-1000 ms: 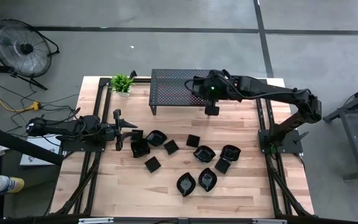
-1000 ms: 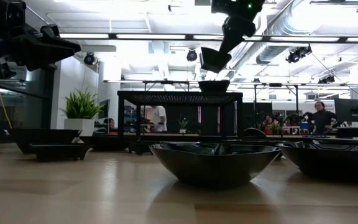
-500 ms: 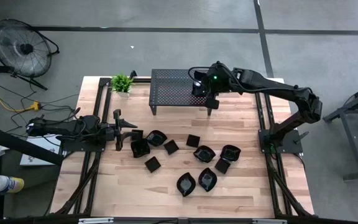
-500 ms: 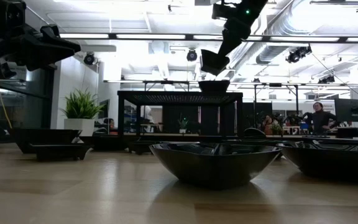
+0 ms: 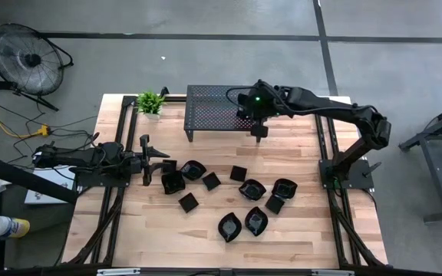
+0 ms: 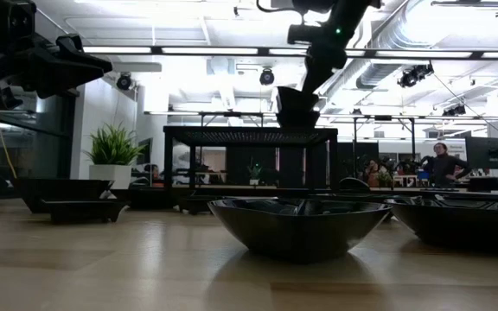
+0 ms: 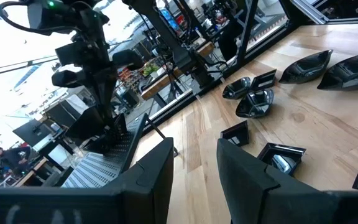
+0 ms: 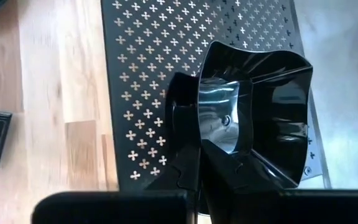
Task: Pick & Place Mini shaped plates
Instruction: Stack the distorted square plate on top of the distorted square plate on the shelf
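Right pincer (image 8: 199,146) clenched on rim of glossy black wavy-edged mini plate (image 8: 257,118), held above right end of black perforated metal stand (image 8: 166,37), near its front edge. Judgement: lower level, release only once plate sits flat, clear of edge. Low view alone shows plate's height over stand top; right wrist view alone shows grip on rim. Left pincer (image 5: 146,159) parted, idle at bench's left edge.

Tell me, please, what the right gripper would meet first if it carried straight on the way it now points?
Most likely the black perforated metal stand. The right gripper, shut on a glossy black wavy-edged mini plate, points down at the stand's top near one end, so the plate would probably touch first; the height of the gap is unclear.
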